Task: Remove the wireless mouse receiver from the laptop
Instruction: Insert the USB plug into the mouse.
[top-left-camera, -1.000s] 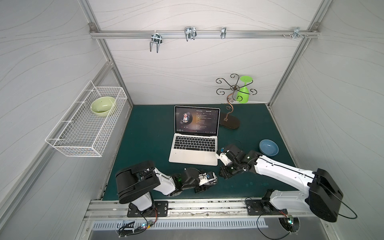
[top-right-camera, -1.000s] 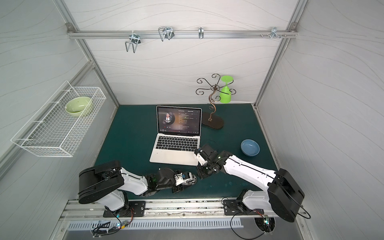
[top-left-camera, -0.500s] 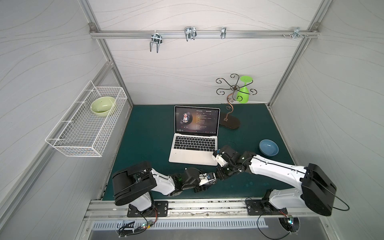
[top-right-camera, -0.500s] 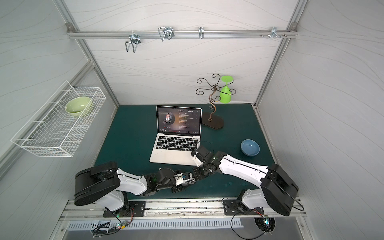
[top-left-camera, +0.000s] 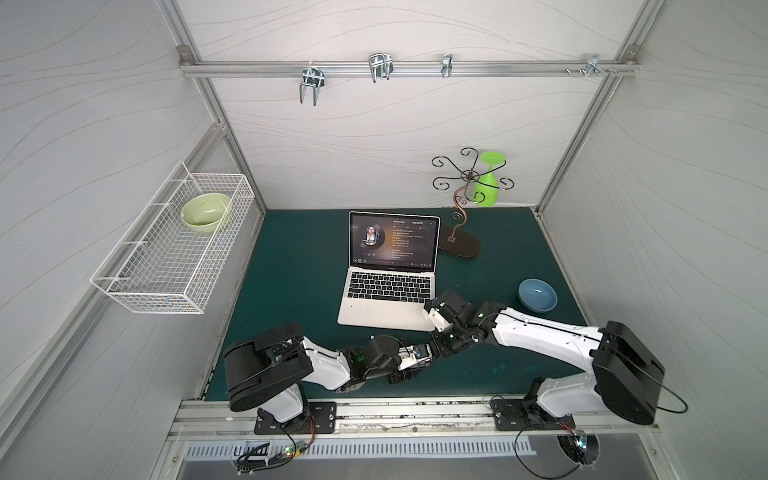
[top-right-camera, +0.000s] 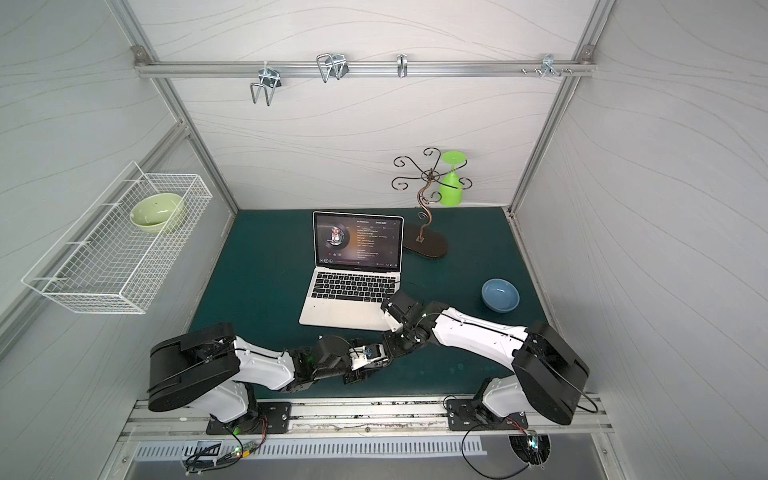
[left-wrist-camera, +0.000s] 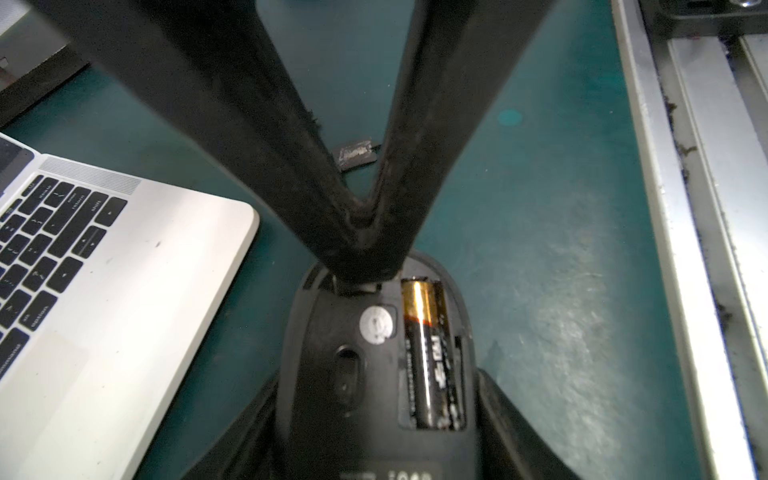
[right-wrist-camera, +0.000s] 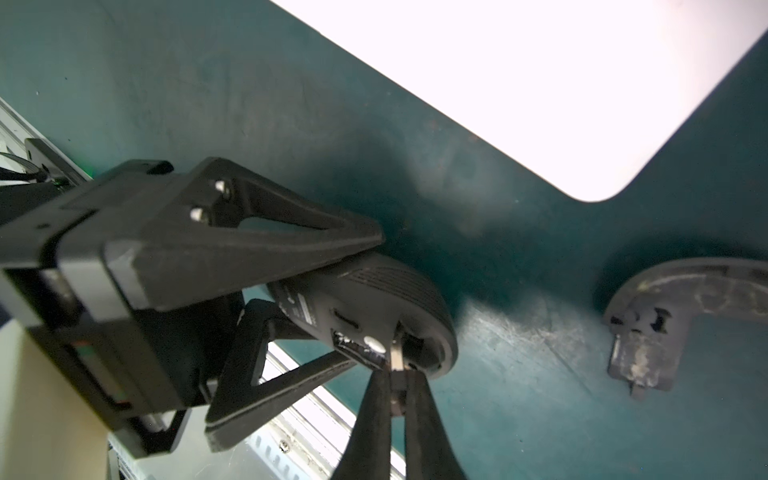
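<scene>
The silver laptop (top-left-camera: 376, 318) sits open in the middle of the green-topped bench (top-left-camera: 291, 270), with its screen lit and facing the front rail. Both arms meet low over the mat just off its front right corner. The left hand (right-wrist-camera: 369, 300) is clamped around a black mouse (left-wrist-camera: 345, 374), one finger on each flank. It holds the mouse belly-up, so the open bay with its gold-and-black battery (left-wrist-camera: 428, 357) faces upward. The right hand (left-wrist-camera: 361, 245) comes in from the opposite side with its two fingers pressed together into a narrow V. Its tips sit at the rounded end of the mouse's underside, beside the battery bay. Pinched between those tips is a small silvery tab, the receiver (right-wrist-camera: 395, 353), with its far end at a slot in the mouse. I cannot tell from here how deep it sits. It is clear of the laptop. A curved black battery cover (right-wrist-camera: 665, 299) lies loose on the mat near the mouse, and a blue bowl (top-left-camera: 537, 295) stands farther off toward the right wall.
</scene>
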